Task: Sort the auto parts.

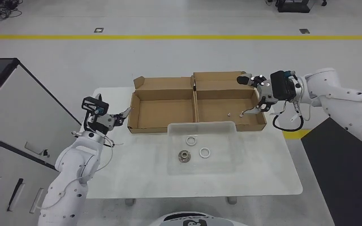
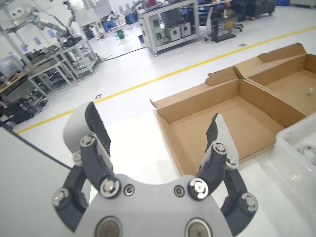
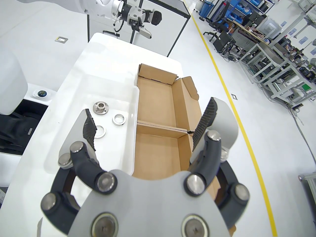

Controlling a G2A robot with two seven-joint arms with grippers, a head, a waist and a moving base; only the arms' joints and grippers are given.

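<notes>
A brown cardboard box (image 1: 164, 104) with two compartments lies on the white table. A small metal part (image 1: 228, 114) rests in its right compartment (image 2: 309, 91). In front of the box stands a clear plastic tray (image 1: 201, 125) holding two metal rings (image 1: 192, 140) (image 1: 204, 152) and a flanged hub (image 1: 183, 156). The right wrist view shows the hub (image 3: 100, 107) and a ring (image 3: 119, 119) too. My right gripper (image 1: 247, 96) hangs open and empty over the box's right end. My left gripper (image 1: 120, 117) stays open and empty beside the box's left end (image 2: 154, 110).
A dark-framed panel (image 1: 34, 113) stands off the table's left side. The table (image 1: 266, 175) has bare surface in front of the tray and to the right of it. Upright box flaps (image 1: 164, 83) line the far side.
</notes>
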